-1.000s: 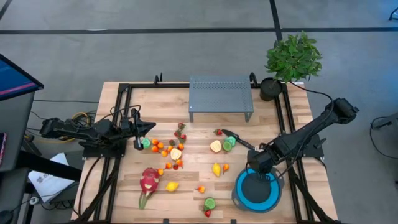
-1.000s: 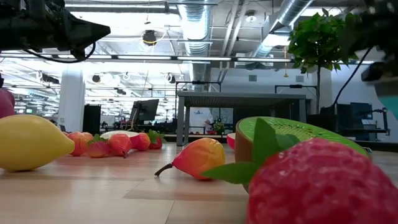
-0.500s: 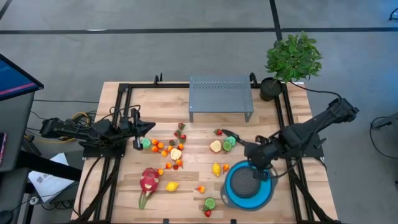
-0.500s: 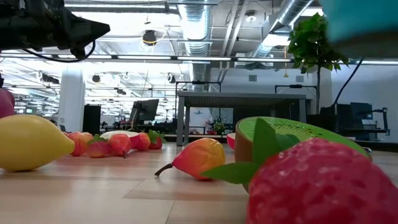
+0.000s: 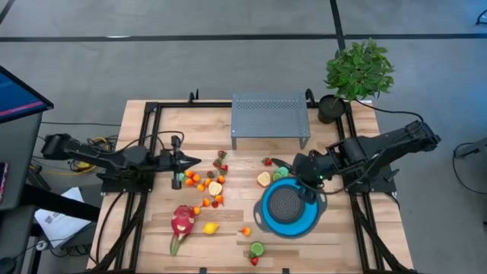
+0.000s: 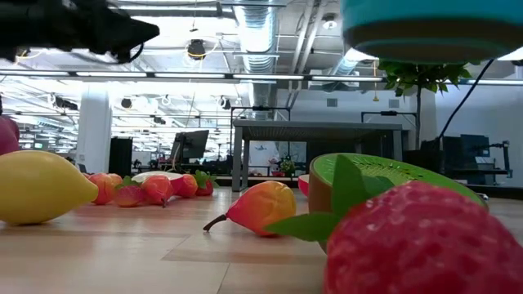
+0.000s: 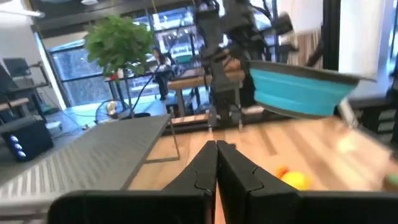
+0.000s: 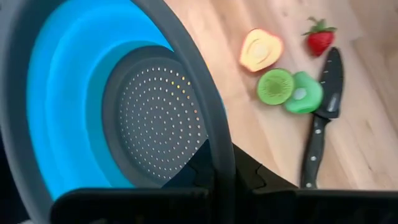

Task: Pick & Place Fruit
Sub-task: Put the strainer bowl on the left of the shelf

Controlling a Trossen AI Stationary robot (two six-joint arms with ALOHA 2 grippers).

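R gripper (image 5: 310,176) pinching rim of blue colander (image 5: 288,207), held clear of bench, right of centre, over fruit there. L gripper (image 5: 192,161) jaws pressed together, empty, near left-centre fruit cluster (image 5: 204,183); dragon fruit (image 5: 181,221) toward front-left.

Step, by look: positioning colander. Next: set down on bare wood, then L opens, picks nearest fruit.

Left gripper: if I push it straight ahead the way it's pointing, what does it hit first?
Judging from above, the shut left gripper points right across the table, passing over the small orange fruits. First in line looks to be the right arm; height and depth are uncertain.
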